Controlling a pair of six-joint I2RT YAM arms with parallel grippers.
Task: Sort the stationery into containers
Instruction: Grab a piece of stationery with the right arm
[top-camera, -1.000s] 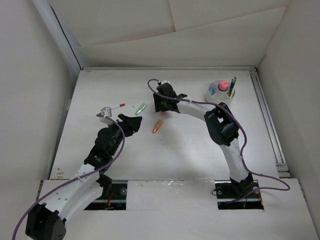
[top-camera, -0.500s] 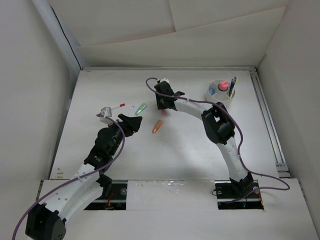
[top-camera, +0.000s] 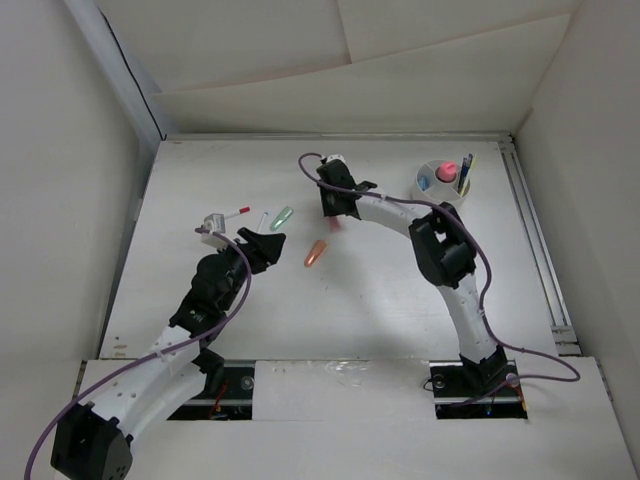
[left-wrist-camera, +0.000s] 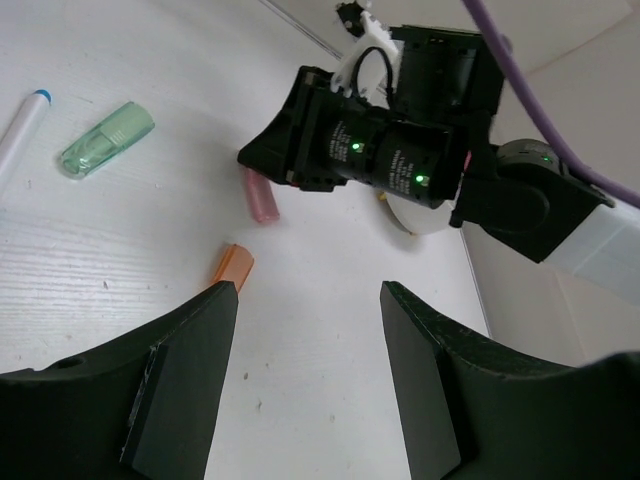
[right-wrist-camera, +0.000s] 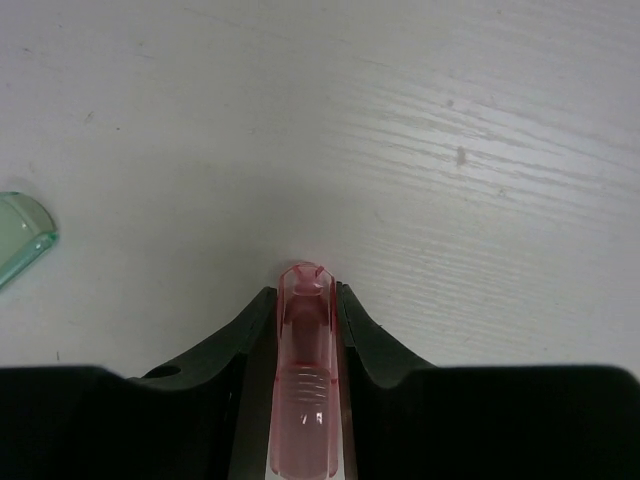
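On the white table (top-camera: 380, 300), boxed in by plain white walls (top-camera: 300, 70), an orange marker (top-camera: 315, 253) and a green marker (top-camera: 283, 216) lie left of centre, between the two arms. The left gripper (left-wrist-camera: 310, 295) hangs open just beside them. The right gripper (right-wrist-camera: 303, 292) is clamped on a translucent pink marker (right-wrist-camera: 302, 400), mid-table, well left of the divided white cup (top-camera: 440, 199) at the far right.

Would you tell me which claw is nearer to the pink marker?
Right. The right claw is closed on the pink marker; the left claw hangs open to its left, not touching it.
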